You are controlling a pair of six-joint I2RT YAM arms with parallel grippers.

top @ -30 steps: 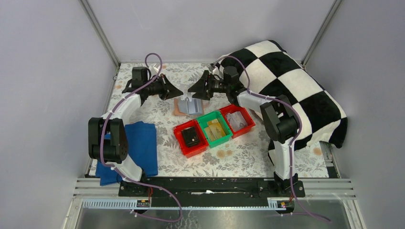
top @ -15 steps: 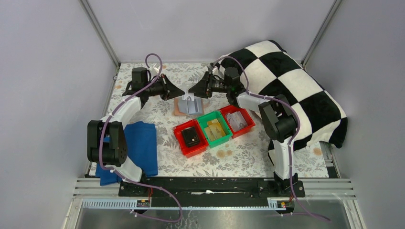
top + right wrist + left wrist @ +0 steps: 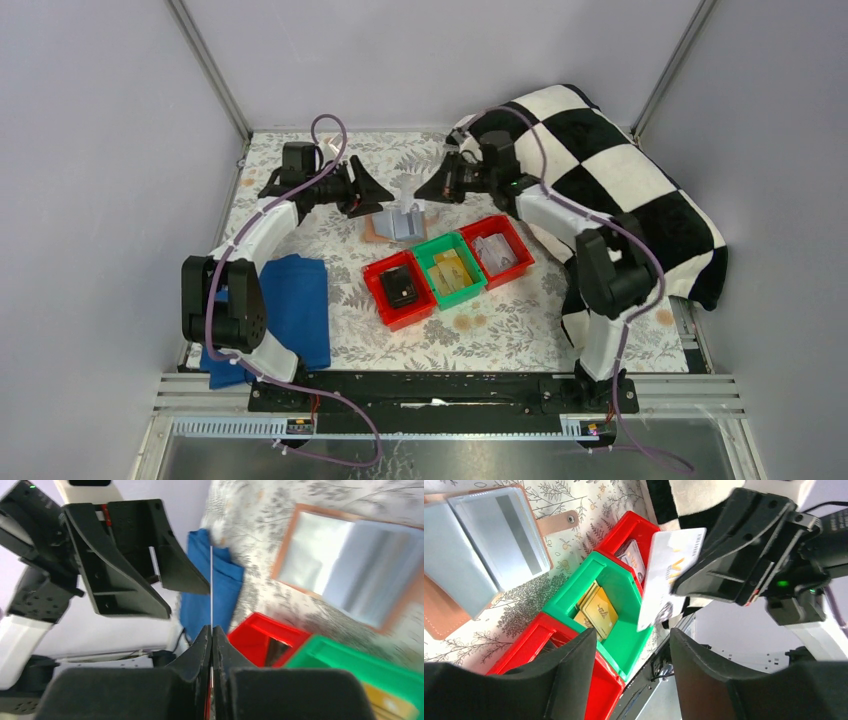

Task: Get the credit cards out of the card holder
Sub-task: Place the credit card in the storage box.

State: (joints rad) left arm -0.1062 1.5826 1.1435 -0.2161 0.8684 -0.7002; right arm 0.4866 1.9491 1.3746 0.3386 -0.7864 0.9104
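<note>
The salmon-pink card holder (image 3: pixel 396 225) lies open on the flowered table, and grey-blue credit cards (image 3: pixel 499 535) still sit in its slots. My right gripper (image 3: pixel 211 628) is shut on one white credit card (image 3: pixel 671 575), held in the air behind the bins. That same card appears edge-on as a thin white line (image 3: pixel 211 580) in the right wrist view. My left gripper (image 3: pixel 633 632) faces it from the left, open, with nothing between its fingers. In the top view both grippers hover just behind the holder, the left gripper (image 3: pixel 388 196) apart from the right gripper (image 3: pixel 420 196).
In front of the holder stands a row of bins: a red bin (image 3: pixel 385 305) with a black item, a green bin (image 3: pixel 470 288) with gold cards, and a red bin (image 3: pixel 520 262) with pale cards. A blue cloth (image 3: pixel 295 305) lies left, and a checkered cloth (image 3: pixel 620 190) lies right.
The right gripper closed on the white card while the left gripper opened and let go of it. The right arm swung its elbow to the right.
</note>
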